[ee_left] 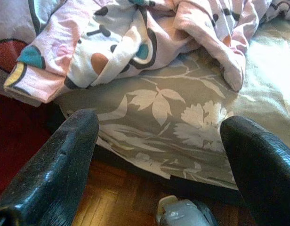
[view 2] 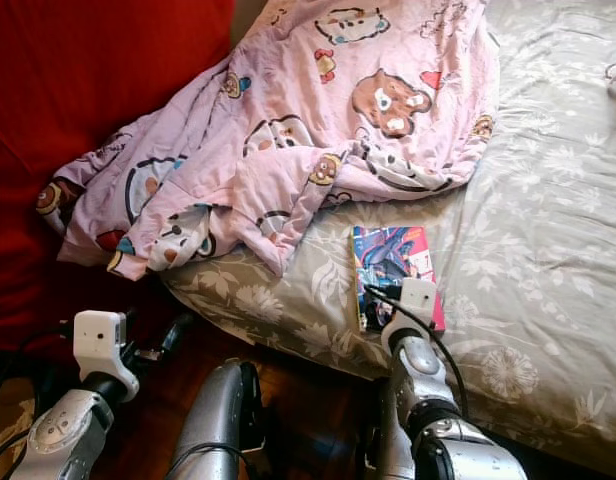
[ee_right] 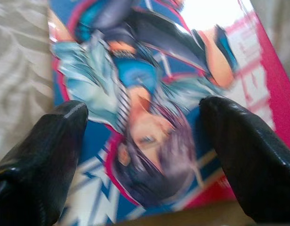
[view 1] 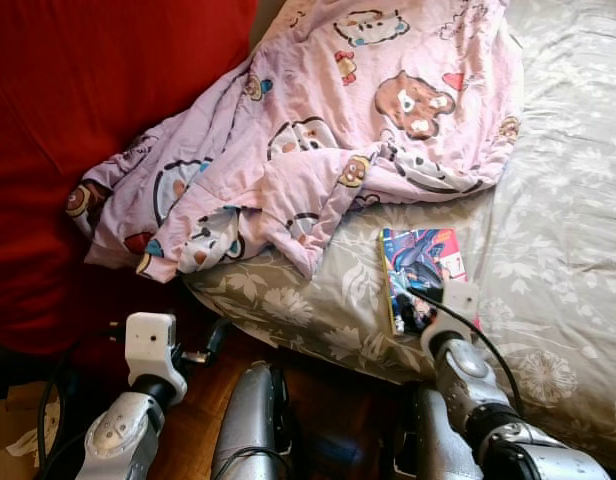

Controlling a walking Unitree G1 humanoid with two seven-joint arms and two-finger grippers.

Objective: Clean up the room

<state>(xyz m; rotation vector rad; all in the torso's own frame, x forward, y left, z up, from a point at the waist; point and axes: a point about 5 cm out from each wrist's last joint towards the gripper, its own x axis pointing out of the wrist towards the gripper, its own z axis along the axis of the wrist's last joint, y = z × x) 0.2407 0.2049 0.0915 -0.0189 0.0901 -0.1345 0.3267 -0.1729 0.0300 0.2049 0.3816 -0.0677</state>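
Our right hand (ee_right: pixel 145 136) hovers open over a colourful comic book (view 1: pixel 420 262) on the grey floral bed (view 1: pixel 558 230). Our left hand (ee_left: pixel 159 155), also open, hangs by the bed's edge near a pink cartoon blanket (view 1: pixel 328 130).

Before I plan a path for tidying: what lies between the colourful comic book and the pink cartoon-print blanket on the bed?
Only bare grey floral bedsheet separates the glossy comic book from the crumpled pink blanket, seen in both eye views.
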